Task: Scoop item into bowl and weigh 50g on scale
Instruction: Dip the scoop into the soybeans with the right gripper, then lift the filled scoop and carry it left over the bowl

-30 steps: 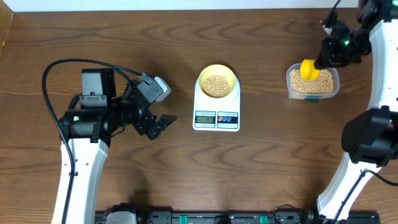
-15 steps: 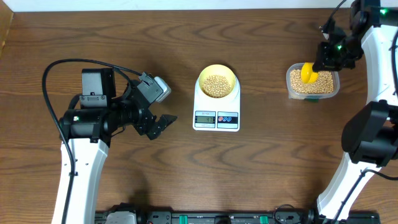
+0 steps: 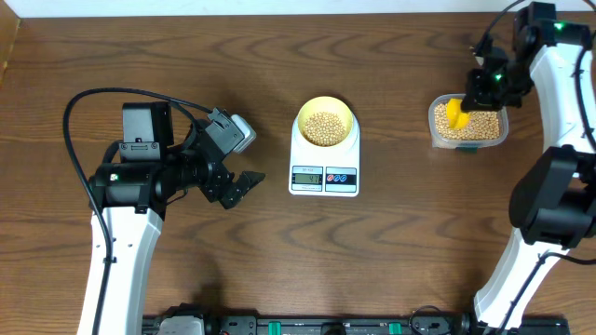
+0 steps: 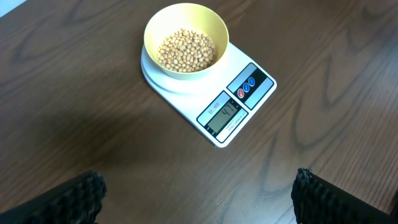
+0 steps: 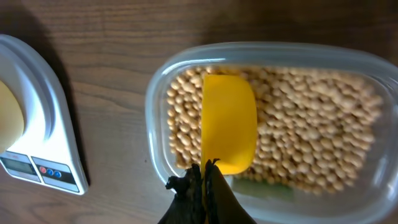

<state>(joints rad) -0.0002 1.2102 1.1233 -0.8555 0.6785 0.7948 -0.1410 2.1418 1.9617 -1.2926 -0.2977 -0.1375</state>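
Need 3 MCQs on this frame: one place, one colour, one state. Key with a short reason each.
1. The bowl sits
A) on the scale
B) beside the scale
C) under the scale

2. The scoop is
A) red
B) blue
C) yellow

3. The right claw is
A) open and empty
B) shut on the scoop
C) open around the bowl

Key:
1 A, since the left wrist view shows the bowl resting on the white platform above the display.
2 C, since the right wrist view shows a bright yellow scoop over the soybeans.
3 B, since its fingers meet at the scoop's near end with no gap between them.
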